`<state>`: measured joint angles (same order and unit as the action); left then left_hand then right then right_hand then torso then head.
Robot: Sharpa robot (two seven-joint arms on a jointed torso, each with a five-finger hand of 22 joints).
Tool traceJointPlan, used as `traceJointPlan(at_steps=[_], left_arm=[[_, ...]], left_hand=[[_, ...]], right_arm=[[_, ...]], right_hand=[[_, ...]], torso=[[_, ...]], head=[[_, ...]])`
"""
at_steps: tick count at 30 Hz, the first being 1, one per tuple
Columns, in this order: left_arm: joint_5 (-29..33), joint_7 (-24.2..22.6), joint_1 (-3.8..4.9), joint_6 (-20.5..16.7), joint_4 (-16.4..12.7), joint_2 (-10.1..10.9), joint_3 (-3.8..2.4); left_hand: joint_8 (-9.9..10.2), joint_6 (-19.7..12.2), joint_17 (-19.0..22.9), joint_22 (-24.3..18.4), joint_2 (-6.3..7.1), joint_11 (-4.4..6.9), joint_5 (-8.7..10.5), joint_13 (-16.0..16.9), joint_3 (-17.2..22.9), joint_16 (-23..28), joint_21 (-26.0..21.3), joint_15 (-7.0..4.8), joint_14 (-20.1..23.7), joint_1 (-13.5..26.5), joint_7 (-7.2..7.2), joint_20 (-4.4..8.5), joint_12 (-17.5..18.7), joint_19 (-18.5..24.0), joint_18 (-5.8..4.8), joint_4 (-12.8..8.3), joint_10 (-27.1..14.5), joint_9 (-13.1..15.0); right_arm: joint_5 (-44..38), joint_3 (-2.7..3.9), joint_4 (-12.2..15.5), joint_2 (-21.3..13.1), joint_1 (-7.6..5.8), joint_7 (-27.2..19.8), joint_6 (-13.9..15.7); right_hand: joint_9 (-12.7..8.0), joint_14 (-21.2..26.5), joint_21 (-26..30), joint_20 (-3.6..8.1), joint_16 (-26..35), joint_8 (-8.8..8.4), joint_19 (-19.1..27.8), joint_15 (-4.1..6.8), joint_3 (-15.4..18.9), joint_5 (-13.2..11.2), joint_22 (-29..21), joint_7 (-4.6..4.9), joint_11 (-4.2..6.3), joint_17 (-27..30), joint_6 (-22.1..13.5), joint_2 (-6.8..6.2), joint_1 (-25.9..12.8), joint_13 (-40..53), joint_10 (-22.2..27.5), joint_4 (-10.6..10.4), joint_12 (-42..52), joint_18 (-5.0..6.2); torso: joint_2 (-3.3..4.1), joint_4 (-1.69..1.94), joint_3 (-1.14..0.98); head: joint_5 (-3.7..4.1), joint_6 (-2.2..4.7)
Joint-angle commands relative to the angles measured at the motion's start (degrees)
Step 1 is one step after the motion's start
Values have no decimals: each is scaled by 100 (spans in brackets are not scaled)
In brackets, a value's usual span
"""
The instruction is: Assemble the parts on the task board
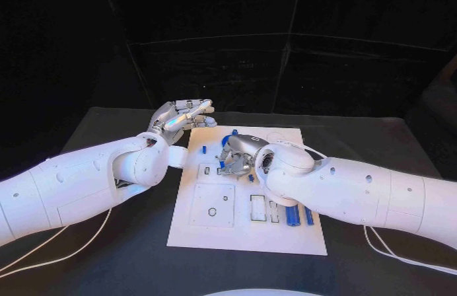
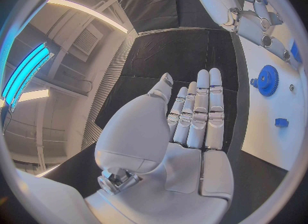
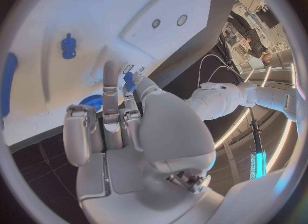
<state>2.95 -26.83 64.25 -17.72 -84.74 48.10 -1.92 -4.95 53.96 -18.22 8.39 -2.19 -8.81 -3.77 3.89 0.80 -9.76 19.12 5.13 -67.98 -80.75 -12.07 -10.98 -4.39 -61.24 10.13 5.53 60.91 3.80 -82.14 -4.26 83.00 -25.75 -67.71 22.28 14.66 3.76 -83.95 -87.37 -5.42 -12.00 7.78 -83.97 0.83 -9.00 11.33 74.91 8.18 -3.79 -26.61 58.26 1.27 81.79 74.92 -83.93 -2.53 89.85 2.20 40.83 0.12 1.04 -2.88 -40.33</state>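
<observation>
White and flat, the task board (image 1: 249, 230) lies in the middle of the black table (image 1: 381, 137), and we describe it from its near edge outward. Near us, at about five o'clock from the board's centre, we see a few blue parts (image 1: 292, 215) lying side by side, long and narrow, just beside some rectangular cut-outs (image 1: 258, 207). At about seven o'clock from the centre is a larger square recess (image 1: 213, 204) in the board.

Farther out, over the middle of the board, our right hand (image 1: 240, 154) hangs palm down, its arm coming from four o'clock. In the right wrist view, the right hand (image 3: 122, 126) pinches a small blue part (image 3: 129, 80) between the thumb and a fingertip, while the other fingers are bent beside it. Just beneath those fingers we see a blue gear (image 3: 92, 102) on the board, partly hidden, and farther across the board a small blue knob-shaped part (image 3: 68, 45) standing alone.

Farthest away, at about eleven o'clock, our left hand (image 1: 179, 120) is at the board's far left corner, over the table just beside the edge. In the left wrist view, the left hand (image 2: 192, 121) holds nothing; its fingers lie straight and close together, the thumb a little apart. Beyond them, on the board, sit the blue gear (image 2: 266, 80) and a small blue part (image 2: 281, 123).
</observation>
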Motion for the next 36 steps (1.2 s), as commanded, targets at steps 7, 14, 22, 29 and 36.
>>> traceJointPlan(at_steps=[7, 14, 22, 29, 36], left_arm=[[-26, -48, 10, 42, 4, -1, -6], [-26, -49, 10, 43, 14, 2, -6], [-26, -49, 10, 49, 39, -1, -6], [-26, -50, 10, 50, 52, -1, -6], [-26, -50, 10, 52, 57, -5, -6]], left_hand=[[24, 43, -9, -7, -43, -2, -25, -8, 6, 23, -28, 17, 29, -6, -8, -16, 37, 35, 22, -40, 48, -2], [24, 43, -9, -7, -43, -2, -25, -8, 6, 23, -28, 17, 29, -6, -8, -16, 37, 35, 22, -40, 48, -2], [24, 43, -9, -7, -43, -2, -25, -8, 6, 23, -28, 17, 29, -6, -8, -16, 37, 35, 22, -40, 48, -2], [26, 47, -16, -9, -44, -3, -23, -8, 7, 35, -29, 19, 24, -1, -8, -19, 38, 35, 23, -45, 51, -2], [26, 47, -16, -9, -44, -3, -23, -8, 7, 35, -29, 19, 24, -1, -8, -19, 38, 35, 23, -45, 51, -2]], right_arm=[[-232, 1, -1, 6, 72, 28, -18], [-278, 1, -18, -8, 96, 43, -16], [-427, 1, -27, -32, 107, 72, 6], [-460, 2, -41, -33, 109, 99, -83], [-467, 1, -72, -6, 113, 107, -179]], right_hand=[[9, -161, -10, 24, -26, 5, -337, 1, -33, 18, 877, 4, 35, -8, 53, -37, -56, 1508, -607, 20, 15, -85], [9, -161, -8, 24, -26, 3, -336, 1, -35, 17, 874, 5, 34, -8, 53, -44, -59, 1508, -607, 23, 15, -85], [9, -160, -7, 23, -26, -7, -335, 0, -44, 17, 871, 8, 32, -9, 51, -68, -68, 1508, -607, 37, 15, -84], [8, -158, -4, 22, -25, -17, -332, -1, -53, 17, 866, 11, 30, -9, 50, -97, -79, 1508, -607, 54, 15, -83], [6, -158, 0, 19, -26, -45, -328, -6, -63, 6, 857, 24, 20, -10, 34, -150, -124, 1508, -607, 69, 15, -81]], torso=[[-1, 3, 2], [-4, 0, 0], [2, 0, -6], [3, -1, 1], [1, -1, 0]], head=[[-23, -28], [-36, -31], [-39, -36], [-38, -52], [-38, -64]])
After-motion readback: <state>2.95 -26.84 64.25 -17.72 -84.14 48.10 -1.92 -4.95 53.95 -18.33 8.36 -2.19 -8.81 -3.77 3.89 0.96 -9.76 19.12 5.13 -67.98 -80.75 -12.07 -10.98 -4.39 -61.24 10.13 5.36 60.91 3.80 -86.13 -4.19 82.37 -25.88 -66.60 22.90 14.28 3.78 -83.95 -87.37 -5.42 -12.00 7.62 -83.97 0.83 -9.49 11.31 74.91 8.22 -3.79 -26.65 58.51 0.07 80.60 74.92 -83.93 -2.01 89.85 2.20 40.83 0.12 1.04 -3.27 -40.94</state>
